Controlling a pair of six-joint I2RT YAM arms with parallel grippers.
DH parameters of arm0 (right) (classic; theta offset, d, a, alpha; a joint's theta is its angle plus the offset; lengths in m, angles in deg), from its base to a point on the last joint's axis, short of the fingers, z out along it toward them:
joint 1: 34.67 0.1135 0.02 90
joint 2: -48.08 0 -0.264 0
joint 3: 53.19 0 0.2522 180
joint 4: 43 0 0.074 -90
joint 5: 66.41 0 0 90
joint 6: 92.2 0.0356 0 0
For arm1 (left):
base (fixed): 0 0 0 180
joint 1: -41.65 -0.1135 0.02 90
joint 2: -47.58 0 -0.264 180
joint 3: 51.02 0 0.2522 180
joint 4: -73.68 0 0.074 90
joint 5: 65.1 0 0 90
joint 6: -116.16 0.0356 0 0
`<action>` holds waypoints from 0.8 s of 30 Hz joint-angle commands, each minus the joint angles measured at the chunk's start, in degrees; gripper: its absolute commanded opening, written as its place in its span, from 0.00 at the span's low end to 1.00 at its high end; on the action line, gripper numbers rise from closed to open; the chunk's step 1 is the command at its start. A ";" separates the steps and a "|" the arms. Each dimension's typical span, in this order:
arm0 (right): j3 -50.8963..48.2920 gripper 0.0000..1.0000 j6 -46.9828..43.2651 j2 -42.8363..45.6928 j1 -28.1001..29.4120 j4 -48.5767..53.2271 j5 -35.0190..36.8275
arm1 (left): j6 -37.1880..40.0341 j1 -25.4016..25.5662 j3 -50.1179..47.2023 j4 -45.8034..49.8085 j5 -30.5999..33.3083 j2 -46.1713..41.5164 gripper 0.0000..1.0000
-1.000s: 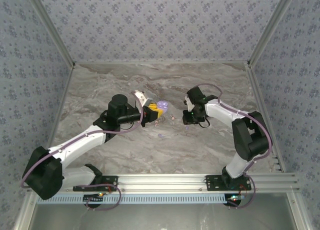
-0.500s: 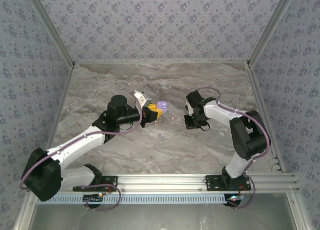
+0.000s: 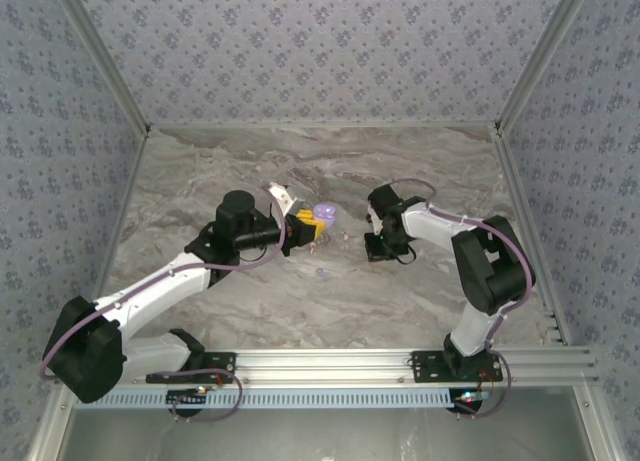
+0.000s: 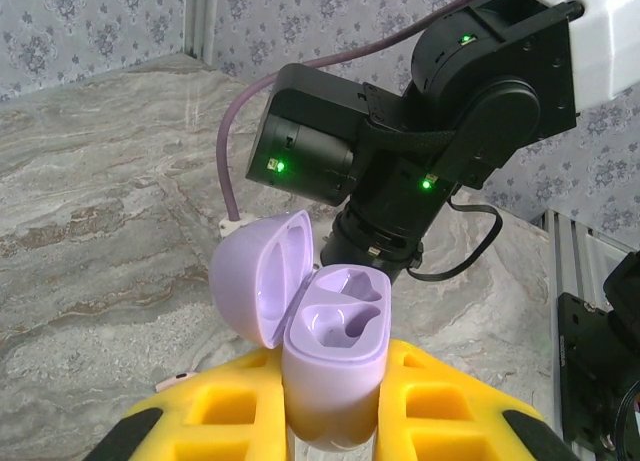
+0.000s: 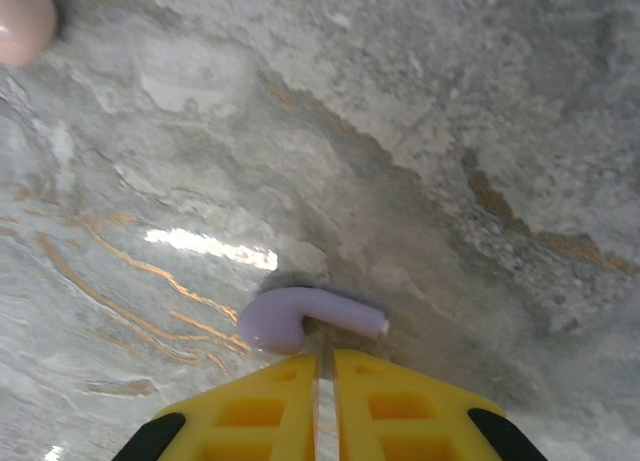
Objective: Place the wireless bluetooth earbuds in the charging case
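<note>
My left gripper (image 4: 335, 353) is shut on the lilac charging case (image 4: 332, 391), held upright above the table. Its lid (image 4: 250, 271) hangs open to the left and both wells are empty. From above the case (image 3: 324, 214) sits at the tip of the left gripper (image 3: 306, 227), mid-table. My right gripper (image 5: 326, 356) points down at the table with its jaws shut. A lilac earbud (image 5: 290, 319) lies on the marble just past the fingertips, touching them but not between them. From above the right gripper (image 3: 373, 247) is a short way right of the case.
A lilac speck (image 3: 322, 273) lies on the marble nearer the arm bases, and a pale speck (image 3: 347, 236) lies between the grippers. A pinkish-white round thing (image 5: 20, 21) sits at the right wrist view's top-left corner. The right arm's black wrist (image 4: 400, 151) stands close behind the case.
The right gripper has come down a little toward the table and its jaws have closed the last bit. The left arm and the case have not moved.
</note>
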 commanded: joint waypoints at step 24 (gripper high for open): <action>3.59 0.31 -2.68 1.44 0.23 0.08 0.74 | 1.30 0.29 0.06 0.30 0.72 -1.75 0.11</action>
